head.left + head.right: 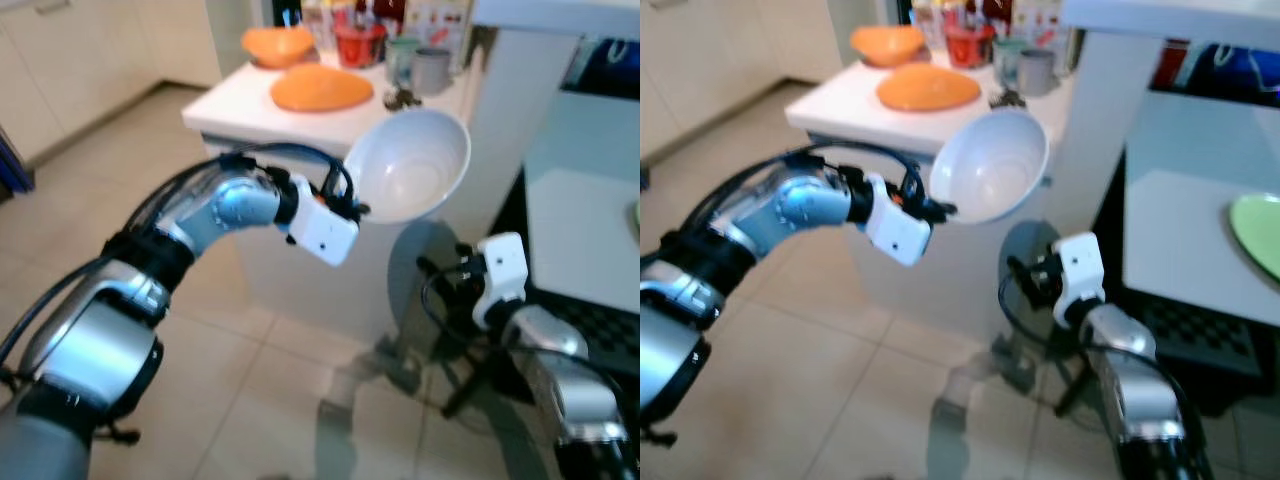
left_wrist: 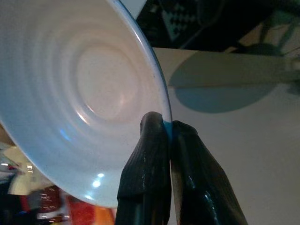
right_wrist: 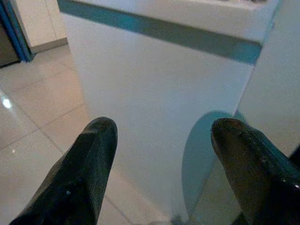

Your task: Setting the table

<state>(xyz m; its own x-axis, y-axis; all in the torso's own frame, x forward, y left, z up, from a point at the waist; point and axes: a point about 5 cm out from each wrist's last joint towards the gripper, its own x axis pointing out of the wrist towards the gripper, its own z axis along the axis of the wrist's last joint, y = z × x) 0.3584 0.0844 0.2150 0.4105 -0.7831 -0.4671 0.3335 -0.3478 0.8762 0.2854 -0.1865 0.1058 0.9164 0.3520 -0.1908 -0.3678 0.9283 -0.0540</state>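
Note:
A white bowl (image 1: pixel 410 165) hangs in the air in front of the white counter (image 1: pixel 250 100), tilted so its hollow faces me. My left gripper (image 1: pixel 352 205) is shut on the bowl's rim, and the left wrist view shows both fingers (image 2: pixel 150 154) pinching the rim of the bowl (image 2: pixel 84 93). My right gripper (image 3: pixel 161 136) is held low, open, with nothing between its fingers, facing the counter's white side panel (image 3: pixel 154 93). The right arm (image 1: pixel 500 275) sits below and right of the bowl.
On the counter stand an orange plate (image 1: pixel 320 88), an orange bowl (image 1: pixel 277 45), a red container (image 1: pixel 358 42) and a grey mug (image 1: pixel 432 70). A white table (image 1: pixel 1200 250) with a green plate (image 1: pixel 1260 235) lies at the right. Tiled floor spreads to the left.

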